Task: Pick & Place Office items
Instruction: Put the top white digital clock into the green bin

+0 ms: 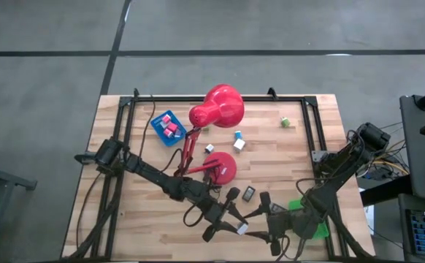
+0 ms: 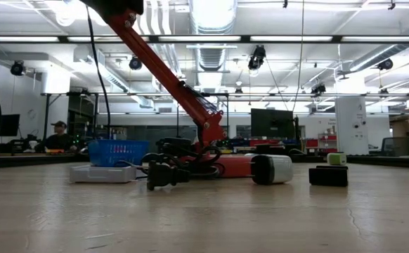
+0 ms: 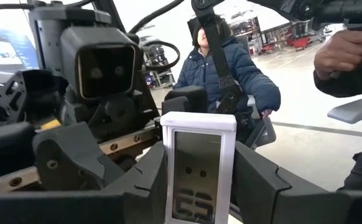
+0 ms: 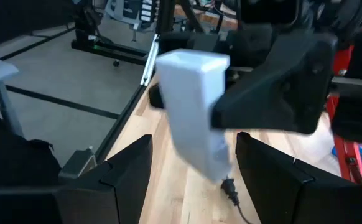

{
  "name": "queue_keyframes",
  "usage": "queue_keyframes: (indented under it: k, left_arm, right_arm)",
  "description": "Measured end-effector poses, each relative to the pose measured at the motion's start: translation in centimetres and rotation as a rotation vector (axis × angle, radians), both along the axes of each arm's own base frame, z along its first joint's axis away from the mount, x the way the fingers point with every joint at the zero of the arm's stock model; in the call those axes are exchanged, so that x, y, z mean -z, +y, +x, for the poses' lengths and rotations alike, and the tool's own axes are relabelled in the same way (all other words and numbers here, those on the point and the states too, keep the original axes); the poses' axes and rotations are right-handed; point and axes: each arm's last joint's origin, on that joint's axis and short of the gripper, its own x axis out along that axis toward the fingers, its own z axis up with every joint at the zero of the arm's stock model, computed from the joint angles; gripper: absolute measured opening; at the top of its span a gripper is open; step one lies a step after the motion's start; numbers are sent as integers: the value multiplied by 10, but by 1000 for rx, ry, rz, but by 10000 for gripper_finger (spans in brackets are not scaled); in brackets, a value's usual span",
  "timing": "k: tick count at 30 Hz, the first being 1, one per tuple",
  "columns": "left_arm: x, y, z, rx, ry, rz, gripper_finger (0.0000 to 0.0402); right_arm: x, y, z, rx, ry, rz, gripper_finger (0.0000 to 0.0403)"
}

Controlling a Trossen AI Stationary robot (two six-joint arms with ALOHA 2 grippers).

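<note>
Wooden desk (image 1: 132, 212) on a grey floor. A white flat rectangle (image 3: 198, 167) is clamped by the left gripper (image 1: 236, 228) at 6 o'clock; the right gripper (image 1: 265, 232), fingers spread, faces it. Pink blocks (image 1: 171, 129) lie in the blue tray (image 1: 159, 120); other items are still scattered near the red lamp (image 1: 216, 109).

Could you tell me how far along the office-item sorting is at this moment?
Done: pink pieces sit in the blue tray. In hand: the left gripper is shut on a white flat device, facing the right gripper. Left: the green block, teal block and dark rectangle.
</note>
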Motion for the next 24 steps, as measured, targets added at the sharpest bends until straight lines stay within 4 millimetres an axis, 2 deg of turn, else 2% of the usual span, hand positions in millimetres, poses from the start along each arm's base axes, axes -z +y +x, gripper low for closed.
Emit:
queue_keyframes:
  k: [7, 12, 17, 24]
  left_arm:
    - [2, 1, 1, -3, 6, -3, 135]
    - [2, 2, 1, -5, 5, -3, 135]
    - [2, 2, 1, -5, 0, -5, 135]
    - [2, 2, 1, 12, 4, -7, 133]
  right_arm:
    - [0, -6, 7, -20, 12, 13, 226]
    - [0, -7, 8, -14, 12, 15, 208]
    - [0, -7, 8, -13, 11, 16, 163]
    - [1, -6, 8, -44, 16, 0, 74]
